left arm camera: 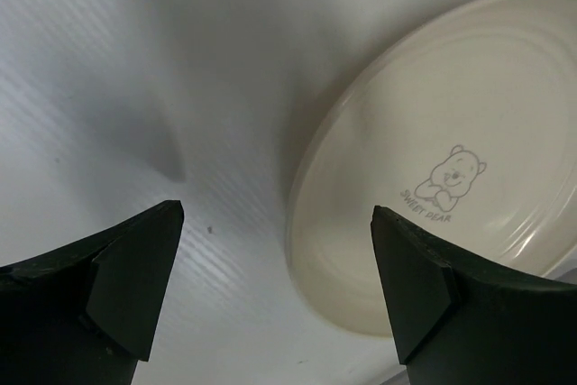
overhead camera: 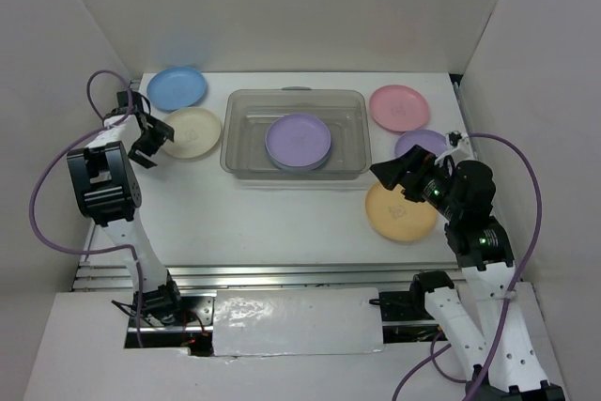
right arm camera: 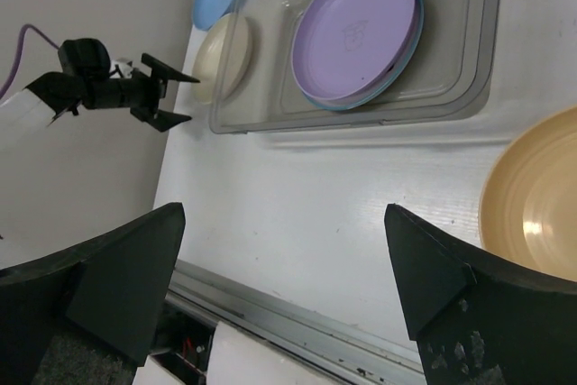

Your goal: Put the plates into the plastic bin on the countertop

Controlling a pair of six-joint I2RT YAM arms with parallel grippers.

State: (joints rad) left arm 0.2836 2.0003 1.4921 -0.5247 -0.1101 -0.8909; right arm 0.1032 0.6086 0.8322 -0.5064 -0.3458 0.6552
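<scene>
Plates of this kind look light, stiff and smooth, most likely moulded plastic, so they should lift easily but may skid on the white tabletop (overhead camera: 282, 223) if pushed sideways. Each is shallow with a low raised lip, and that lip seems the only sensible hold: one finger inside the dish and one outside the rim, pinching the edge. A chipped plate seems unlikely, a slipped grip more so.

Everything lies around the plastic bin (overhead camera: 237, 162), a clear greyish tub in the middle of the tabletop. A purple plate (overhead camera: 299, 140) lies flat inside it, on top of a bluish-edged plate (right arm camera: 388, 83) of which only the rim shows. The cream plate (left arm camera: 451, 151) sits just left of the bin, with a small bear drawing (left arm camera: 448, 185) on its floor. The blue plate (overhead camera: 177, 88) lies off the bin's far left corner, the pink plate (overhead camera: 399, 107) off its far right corner, a second purple plate (overhead camera: 420, 144) just right of it, and the orange-yellow plate (overhead camera: 399, 213) off its near right corner.

The left hand (left arm camera: 275, 223) has its fingers spread wide at the cream plate's outer edge, away from the bin, gripping nothing. The right hand (overhead camera: 390, 176), fingers equally wide and empty, hovers off the bin's near right corner, over the orange-yellow plate's edge.
</scene>
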